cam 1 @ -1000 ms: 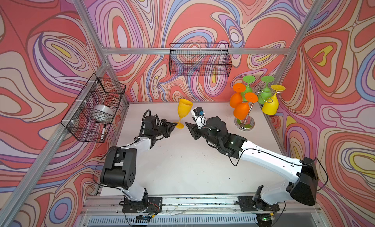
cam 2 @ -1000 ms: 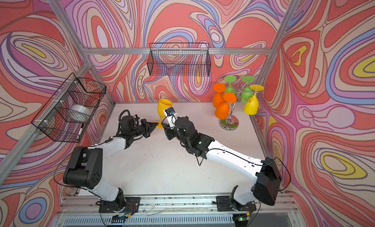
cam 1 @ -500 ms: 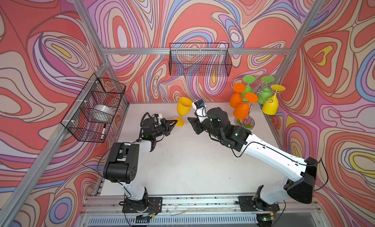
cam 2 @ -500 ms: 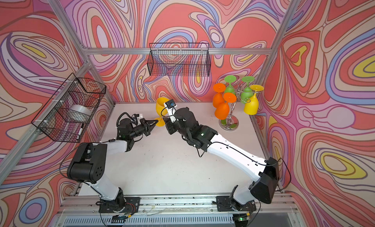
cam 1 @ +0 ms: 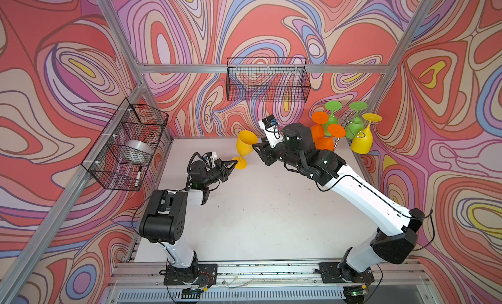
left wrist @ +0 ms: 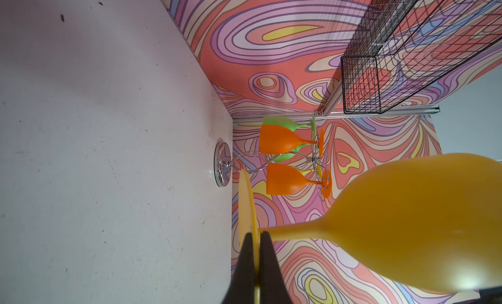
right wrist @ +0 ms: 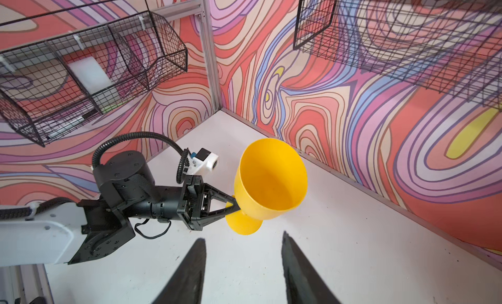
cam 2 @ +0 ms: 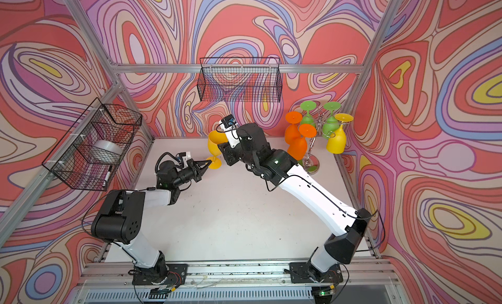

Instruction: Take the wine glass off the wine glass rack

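Observation:
A yellow wine glass (cam 1: 245, 145) (cam 2: 216, 142) stands upright over the white table, off the rack. My left gripper (cam 1: 234, 163) (left wrist: 256, 251) is shut on the rim of its foot, as the right wrist view shows (right wrist: 236, 205). The foot is clear of the table. My right gripper (cam 1: 256, 147) (right wrist: 243, 236) is open just right of the glass (right wrist: 269, 177), with nothing between its fingers. The chrome wine glass rack (cam 2: 311, 164) (left wrist: 222, 164) stands at the back right, carrying several orange, green and yellow glasses upside down (cam 1: 362, 139).
A black mesh basket (cam 1: 267, 80) hangs on the back wall above the glass. Another mesh basket (cam 1: 127, 145) on the left wall holds a grey roll and a marker. My right forearm (cam 1: 353, 188) crosses the table in front of the rack.
My right gripper has risen and moved toward the back, ending beside the glass's bowl. My left arm has shifted its pose while staying shut on the foot; the glass has barely moved.

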Robot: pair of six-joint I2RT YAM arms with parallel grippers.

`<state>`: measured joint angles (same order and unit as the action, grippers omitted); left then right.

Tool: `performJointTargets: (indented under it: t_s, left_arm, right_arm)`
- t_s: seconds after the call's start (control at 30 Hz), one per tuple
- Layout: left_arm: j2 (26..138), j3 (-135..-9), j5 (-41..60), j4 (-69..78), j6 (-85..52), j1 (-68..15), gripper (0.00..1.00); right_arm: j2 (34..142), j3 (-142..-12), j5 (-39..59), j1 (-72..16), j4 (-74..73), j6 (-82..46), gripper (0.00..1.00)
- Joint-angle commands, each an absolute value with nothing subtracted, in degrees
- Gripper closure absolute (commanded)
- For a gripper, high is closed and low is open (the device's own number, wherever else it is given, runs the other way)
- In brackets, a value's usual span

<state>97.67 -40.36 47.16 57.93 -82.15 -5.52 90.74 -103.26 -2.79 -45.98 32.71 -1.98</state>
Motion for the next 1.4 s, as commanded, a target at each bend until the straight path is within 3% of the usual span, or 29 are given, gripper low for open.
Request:
performJointTargets:
  t_s: [0.0, 0.33, 0.63, 1.37]
  left_arm:
    - [98.0, -40.1, 48.2, 62.9, -82.8, -5.4, 1.0]
    - [92.4, -41.2, 47.4, 50.8, -72.8, -8.2, 1.0]
    - [91.0, -41.7, 47.4, 49.0, -71.1, -9.5, 1.0]
    - [91.0, -41.5, 47.5, 49.4, -71.3, -9.5, 1.0]
  right_arm:
    - [93.0, -106.7, 1.8, -45.4, 36.9, -0.6, 0.53]
    - [99.9, -116.1, 5.9, -45.4, 45.0, 0.9, 0.57]
    - [103.0, -118.3, 3.3, -45.4, 46.1, 1.7, 0.61]
    - [99.1, -111.5, 0.0, -44.7, 42.2, -0.1, 0.68]
